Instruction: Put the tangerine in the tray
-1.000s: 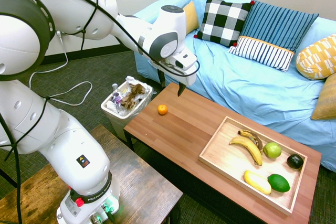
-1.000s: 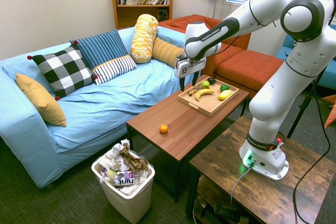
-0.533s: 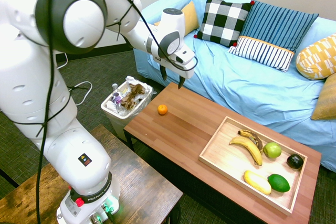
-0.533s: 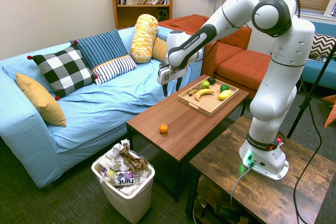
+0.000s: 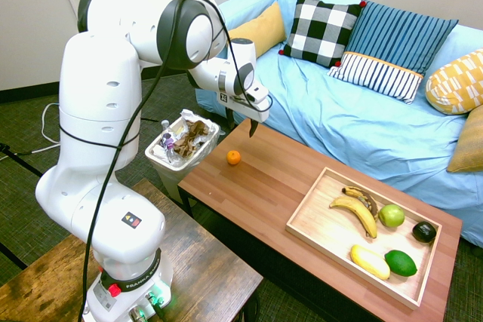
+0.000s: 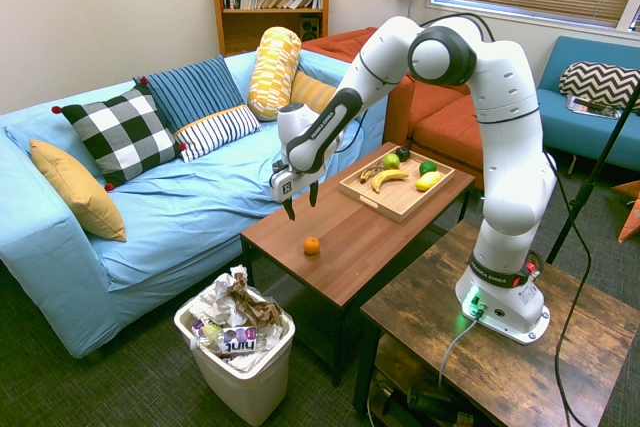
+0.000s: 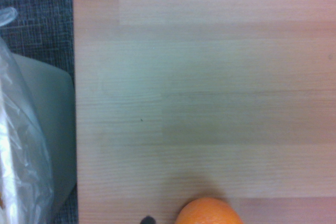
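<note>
Fingers of the gripper (image 6: 302, 207) were wide apart, nothing between them, above the table (image 6: 355, 256) near its sofa-side edge. Tangerine (image 6: 312, 246) sat on bare wood toward the bin end, below the fingertips and a little off to the side, not yet lined up.

Handling, my guess: light, firm with slight give, skin a bit slick, prone to roll if nudged. Best hold was across the widest part, pads on opposite sides, jaws low, mild squeeze; too hard could bruise it.

Edges: table end close by, bin (image 5: 183, 145) just past it, so a roll that way risked a loss. Bare wood lay between fruit and tray (image 5: 365, 235). Tray rim was low but needed a lift over. Bananas (image 5: 356, 210) took the near part; room was left beside them.
</note>
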Tool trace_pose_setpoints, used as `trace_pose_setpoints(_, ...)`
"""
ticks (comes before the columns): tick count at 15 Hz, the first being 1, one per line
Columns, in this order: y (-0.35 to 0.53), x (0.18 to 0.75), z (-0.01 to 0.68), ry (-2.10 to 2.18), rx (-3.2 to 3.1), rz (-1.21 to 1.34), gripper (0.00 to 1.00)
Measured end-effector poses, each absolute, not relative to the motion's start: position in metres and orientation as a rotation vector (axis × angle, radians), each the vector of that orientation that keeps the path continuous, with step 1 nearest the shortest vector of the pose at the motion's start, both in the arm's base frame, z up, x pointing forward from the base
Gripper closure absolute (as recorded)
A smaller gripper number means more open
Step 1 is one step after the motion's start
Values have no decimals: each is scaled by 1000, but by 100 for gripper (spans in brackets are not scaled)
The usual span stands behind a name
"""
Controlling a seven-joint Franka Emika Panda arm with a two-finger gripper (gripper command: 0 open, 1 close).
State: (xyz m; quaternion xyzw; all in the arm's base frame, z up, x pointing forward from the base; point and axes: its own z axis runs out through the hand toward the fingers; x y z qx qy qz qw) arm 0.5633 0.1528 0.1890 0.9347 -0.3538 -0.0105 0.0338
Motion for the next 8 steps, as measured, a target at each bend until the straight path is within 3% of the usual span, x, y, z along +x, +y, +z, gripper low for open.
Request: trace_pose_setpoints(8,174,566,120,-1022,2815,-92,0)
